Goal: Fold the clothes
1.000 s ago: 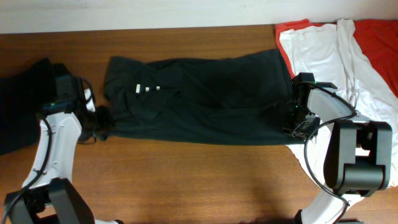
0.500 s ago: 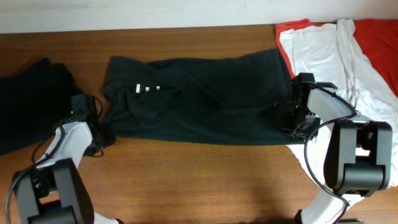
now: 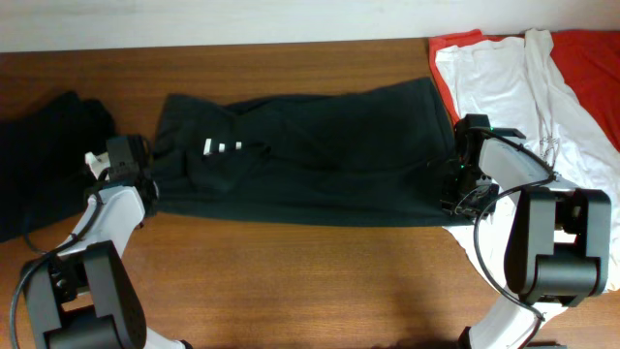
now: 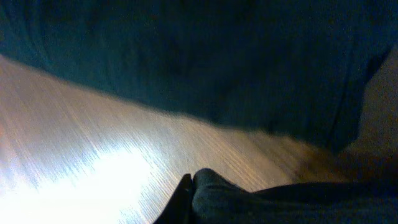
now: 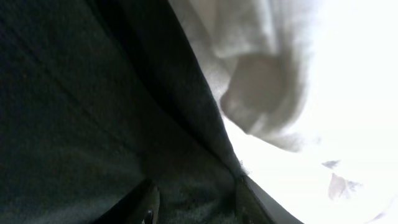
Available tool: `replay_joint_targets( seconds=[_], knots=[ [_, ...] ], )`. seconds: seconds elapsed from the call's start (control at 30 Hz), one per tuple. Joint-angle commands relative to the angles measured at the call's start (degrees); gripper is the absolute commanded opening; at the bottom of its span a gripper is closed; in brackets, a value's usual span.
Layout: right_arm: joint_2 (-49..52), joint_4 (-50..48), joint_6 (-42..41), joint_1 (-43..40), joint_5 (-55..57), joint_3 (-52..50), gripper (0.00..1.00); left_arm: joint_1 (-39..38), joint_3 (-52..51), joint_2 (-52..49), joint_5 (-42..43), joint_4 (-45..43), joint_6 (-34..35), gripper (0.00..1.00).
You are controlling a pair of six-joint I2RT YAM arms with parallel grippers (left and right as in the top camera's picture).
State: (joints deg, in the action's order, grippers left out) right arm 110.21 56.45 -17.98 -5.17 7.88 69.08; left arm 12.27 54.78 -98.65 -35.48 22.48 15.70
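Observation:
The large black T-shirt [image 3: 320, 155] lies spread lengthwise across the table, with white block lettering [image 3: 223, 147] near its left end. My left gripper [image 3: 148, 184] is at the shirt's left edge and is shut on a bunch of its fabric; in the left wrist view [image 4: 193, 182] the cloth bulges from between the closed fingers above the wood. My right gripper [image 3: 449, 189] is at the shirt's right edge. In the right wrist view its two fingers [image 5: 148, 205] stand on either side of a thick fold of black cloth [image 5: 199, 193] without clamping it.
A pile of dark clothes [image 3: 39, 165] lies at the far left beside the left arm. A white T-shirt [image 3: 494, 87] and a red-orange one [image 3: 586, 68] are heaped at the back right, touching the black shirt's right edge. Bare wooden table [image 3: 310, 281] runs along the front.
My left gripper has closed on the shirt's left edge and drawn it leftward and slightly toward the front. The right arm has not moved.

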Motion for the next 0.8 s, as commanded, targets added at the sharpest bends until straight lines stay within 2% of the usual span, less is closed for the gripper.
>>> replay_joint_targets(
  seconds=[0.0,0.03,0.1,0.13,0.23,0.27,0.33,0.37,0.43,0.5,0.57,0.67,0.73,0.77],
  knots=[
    [0.9,0.2,-0.3,-0.6,1.6,-0.6,0.43,0.3,2.3,-0.3,-6.5,-4.7,-6.9,0.34],
    [0.9,0.3,-0.3,-0.6,1.7,-0.6,0.43,0.4,2.3,-0.3,-7.8,-4.5,-6.8,0.35],
    [0.9,0.3,-0.3,-0.6,1.7,-0.6,0.43,1.9,2.3,-0.3,-12.5,-4.7,-6.8,0.48],
    [0.9,0.4,-0.3,-0.6,1.7,-0.6,0.43,2.4,2.3,-0.3,-11.7,-3.9,-6.8,0.49],
    [0.9,0.8,-0.3,-0.6,1.8,-0.6,0.43,2.4,2.3,-0.3,-12.0,-3.5,-7.8,0.62],
    [0.9,1.0,-0.3,-0.6,1.8,-0.6,0.44,2.4,2.3,-0.3,-11.9,-3.5,-9.1,0.63],
    [0.9,1.5,-0.3,-0.6,1.8,-0.6,0.49,1.5,2.3,0.7,-3.5,-2.9,-9.2,0.62],
    [0.9,1.5,-0.3,-0.6,1.8,-0.6,0.49,-0.2,2.3,2.7,8.4,-2.6,-9.2,0.56],
    [0.9,1.7,-0.3,-0.6,1.8,-0.6,0.49,-3.8,2.3,4.8,20.4,-2.2,-11.1,0.46],
    [0.9,1.9,-0.3,-0.6,1.8,-0.6,0.49,-7.0,2.3,4.8,23.2,0.0,-11.1,0.37],
    [0.9,1.9,-0.3,-0.5,0.6,-0.6,0.49,-8.0,2.3,3.7,23.4,0.5,-11.0,0.37],
    [0.9,2.0,0.0,-0.5,-1.1,-0.6,0.48,-8.0,2.3,-4.7,23.7,0.3,-11.1,0.38],
    [0.9,3.3,3.7,-0.5,-3.8,-0.6,0.49,-7.9,2.3,-8.2,23.7,3.5,-9.8,0.39],
    [0.9,4.4,4.2,-0.5,-3.8,-0.6,0.49,-7.9,2.3,-8.3,23.7,6.0,-8.3,0.45]
  ],
)
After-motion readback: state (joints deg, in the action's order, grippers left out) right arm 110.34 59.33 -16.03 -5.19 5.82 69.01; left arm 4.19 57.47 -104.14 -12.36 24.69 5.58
